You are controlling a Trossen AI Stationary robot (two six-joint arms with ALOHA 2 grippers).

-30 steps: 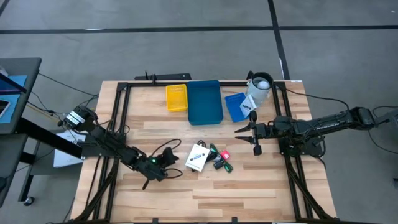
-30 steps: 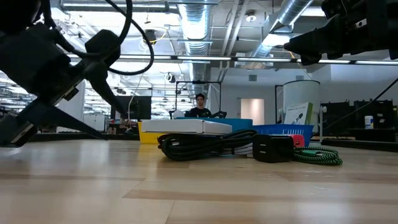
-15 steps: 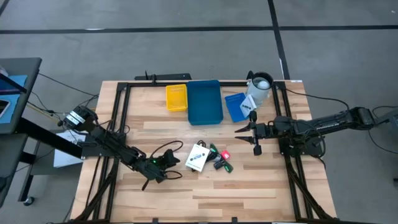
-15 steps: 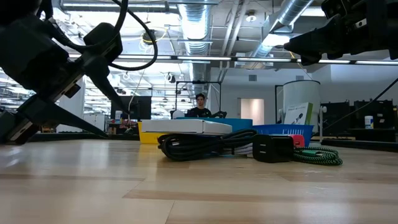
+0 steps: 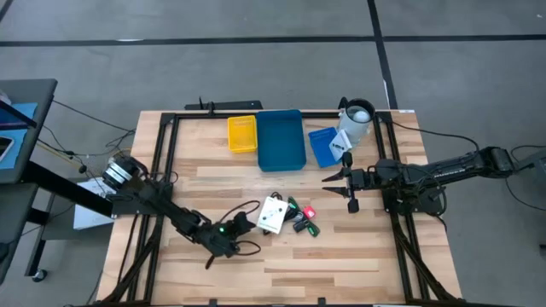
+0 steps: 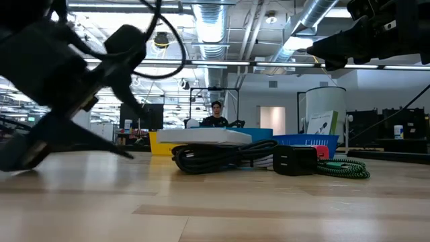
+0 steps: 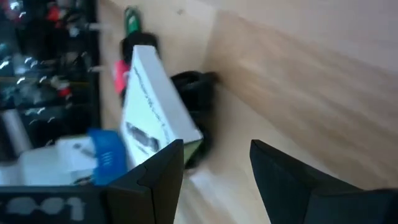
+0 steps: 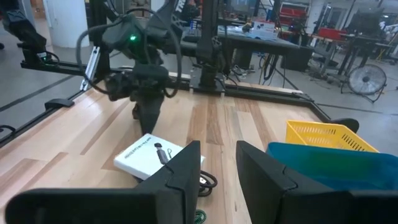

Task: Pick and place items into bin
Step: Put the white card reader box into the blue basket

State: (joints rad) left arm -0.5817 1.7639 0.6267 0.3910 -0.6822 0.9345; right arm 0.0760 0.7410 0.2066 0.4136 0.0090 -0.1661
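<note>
A white card package (image 5: 273,213) lies flat on the wooden table, on top of a black cable (image 6: 215,158). Black clip pieces with green and red parts (image 5: 301,219) lie just to its right. A second white package (image 5: 341,143) stands in the small blue bin (image 5: 320,149). My left gripper (image 5: 245,225) is open and low over the table at the package's left side; in the left wrist view the package (image 7: 152,102) stands just ahead of its fingers. My right gripper (image 5: 339,189) is open and hovers right of the clips, touching nothing. My left gripper comes at the white package level, from the table's left and near side. One finger (image 7: 163,167) stands at the package's nearest corner (image 7: 186,138). Whether it touches the package, I cannot tell.
A yellow bin (image 5: 242,134), a large blue bin (image 5: 281,139) and a white cup (image 5: 357,119) stand along the far edge. Black frame rails (image 5: 166,162) run down both sides of the table. A person (image 6: 216,115) sits in the room behind.
My left gripper has moved toward the table's right and a little toward its near edge, up to the white package. The package has shifted slightly toward the right.
</note>
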